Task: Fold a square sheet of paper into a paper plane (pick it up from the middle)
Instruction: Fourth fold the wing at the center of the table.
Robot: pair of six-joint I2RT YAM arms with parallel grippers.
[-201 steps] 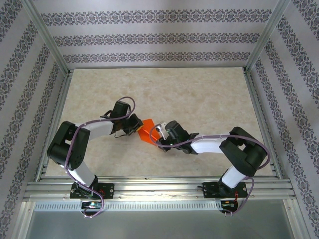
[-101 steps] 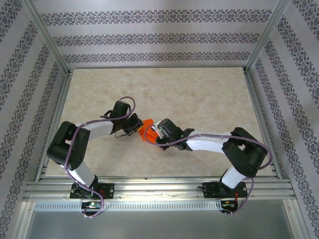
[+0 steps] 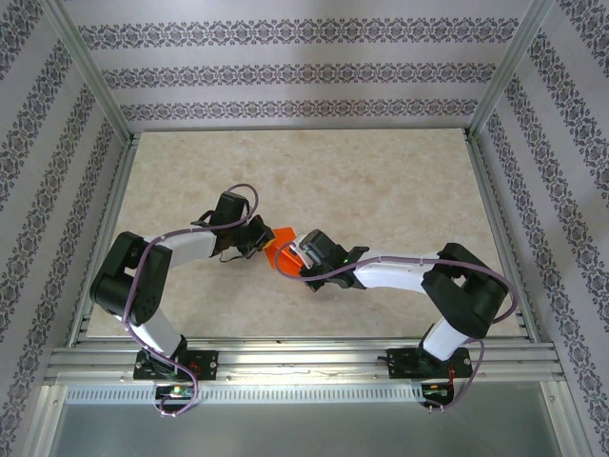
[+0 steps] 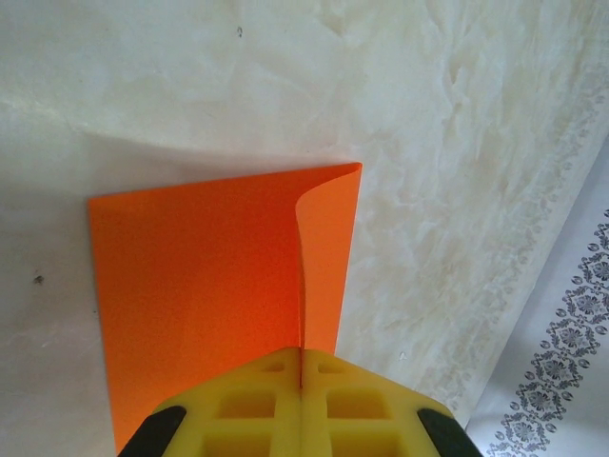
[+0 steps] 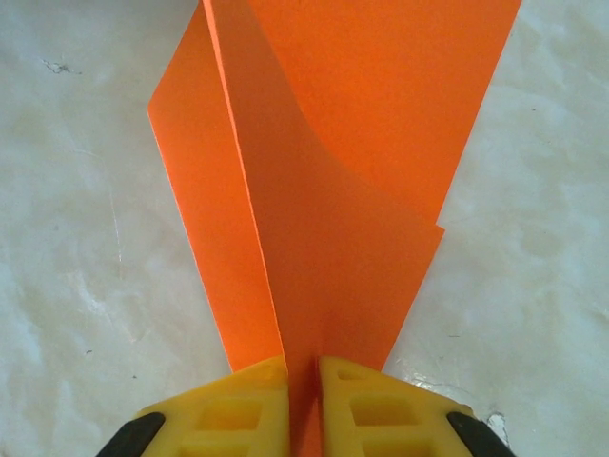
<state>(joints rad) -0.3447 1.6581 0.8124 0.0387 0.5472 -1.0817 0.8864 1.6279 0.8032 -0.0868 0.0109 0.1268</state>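
Seen from above, my two arms meet near the middle of the table (image 3: 400, 181). The orange sheet of paper (image 3: 279, 249) is a small patch between my left gripper (image 3: 258, 241) and my right gripper (image 3: 298, 253). How my jaws stand is too small to tell from there.

My left wrist camera makes it plain: my yellow fingers (image 4: 238, 400) are pressed together on the near edge of the sheet. The sheet lies flat on the marbled surface to the left, and its right strip curls up and over.

My right wrist camera shows my fingers (image 5: 228, 409) set narrow, with a raised fold of the paper pinched between them. From the fingertips the rest of the sheet fans away across the table.
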